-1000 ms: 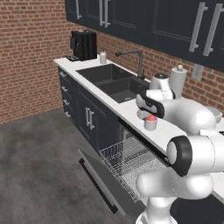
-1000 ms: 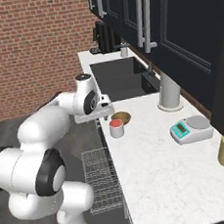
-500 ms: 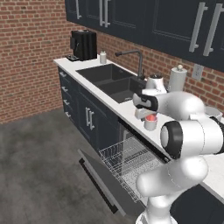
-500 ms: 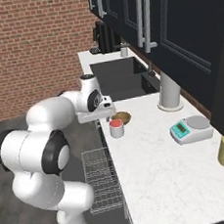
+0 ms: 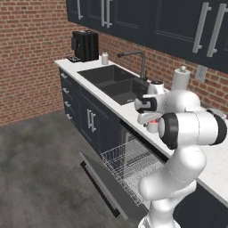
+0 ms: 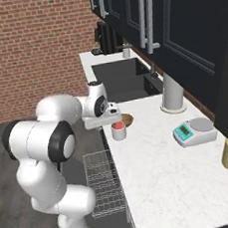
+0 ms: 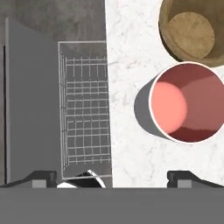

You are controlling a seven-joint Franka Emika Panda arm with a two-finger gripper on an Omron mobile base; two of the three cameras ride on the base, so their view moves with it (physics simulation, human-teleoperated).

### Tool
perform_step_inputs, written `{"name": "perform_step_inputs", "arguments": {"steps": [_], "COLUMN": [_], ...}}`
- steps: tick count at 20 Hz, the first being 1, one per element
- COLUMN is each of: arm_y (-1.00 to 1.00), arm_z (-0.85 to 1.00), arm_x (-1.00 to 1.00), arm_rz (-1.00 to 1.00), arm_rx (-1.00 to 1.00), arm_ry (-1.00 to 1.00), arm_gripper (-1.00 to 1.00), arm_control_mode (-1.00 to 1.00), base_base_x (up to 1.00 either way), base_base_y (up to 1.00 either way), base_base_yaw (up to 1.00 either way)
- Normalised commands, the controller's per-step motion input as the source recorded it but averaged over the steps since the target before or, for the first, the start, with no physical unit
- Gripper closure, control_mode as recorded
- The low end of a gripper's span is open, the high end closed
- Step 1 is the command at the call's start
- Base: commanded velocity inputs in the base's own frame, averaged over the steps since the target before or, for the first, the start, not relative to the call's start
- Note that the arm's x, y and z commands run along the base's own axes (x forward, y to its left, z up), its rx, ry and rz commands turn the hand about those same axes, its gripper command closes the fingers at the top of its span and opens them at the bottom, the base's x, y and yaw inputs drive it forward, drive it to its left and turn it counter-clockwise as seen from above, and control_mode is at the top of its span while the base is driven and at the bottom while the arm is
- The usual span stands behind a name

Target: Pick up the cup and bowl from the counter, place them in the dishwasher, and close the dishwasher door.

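We are seeing no readable writing on anything here. In the hand view the cup (image 7: 188,103) is sitting upright at centre right, its red inside facing the camera, with the bowl (image 7: 194,30) just beside it in the upper right corner, also mouth up. Both are resting on the counter (image 7: 127,52), whose straight edge is running top to bottom through the middle of the frame. Left of that edge the dishwasher (image 7: 85,109) rack is lying exposed, and the dishwasher door (image 7: 30,105) is hanging dropped open at far left. Our gripper (image 7: 113,176) is hovering spread wide and empty over the counter edge, the cup lying toward its right fingertip. Bare marble is surrounding the cup below and left.
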Motion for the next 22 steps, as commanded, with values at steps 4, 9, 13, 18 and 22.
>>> {"name": "perform_step_inputs", "arguments": {"steps": [4, 9, 13, 18, 22], "arm_y": [-0.08, -0.12, -0.11, -0.23, -0.06], "arm_z": [-0.1, -0.07, -0.06, -0.14, -0.24], "arm_x": [0.41, 0.36, 0.34, 0.1, 0.0], "arm_rz": [0.0, 0.0, 0.0, 0.0, 0.0], "arm_rx": [0.0, 0.0, 0.0, 0.0, 0.0], "arm_ry": [0.08, 0.0, 0.02, 0.02, 0.07], "arm_gripper": [-1.0, -1.0, -1.0, -1.0, -1.0], "arm_control_mode": [-1.0, -1.0, -1.0, -1.0, -1.0], "base_base_x": [0.0, 0.0, 0.0, 0.0, 0.0], "base_base_y": [0.0, 0.0, 0.0, 0.0, 0.0], "base_base_yaw": [0.0, 0.0, 0.0, 0.0, 0.0]}}
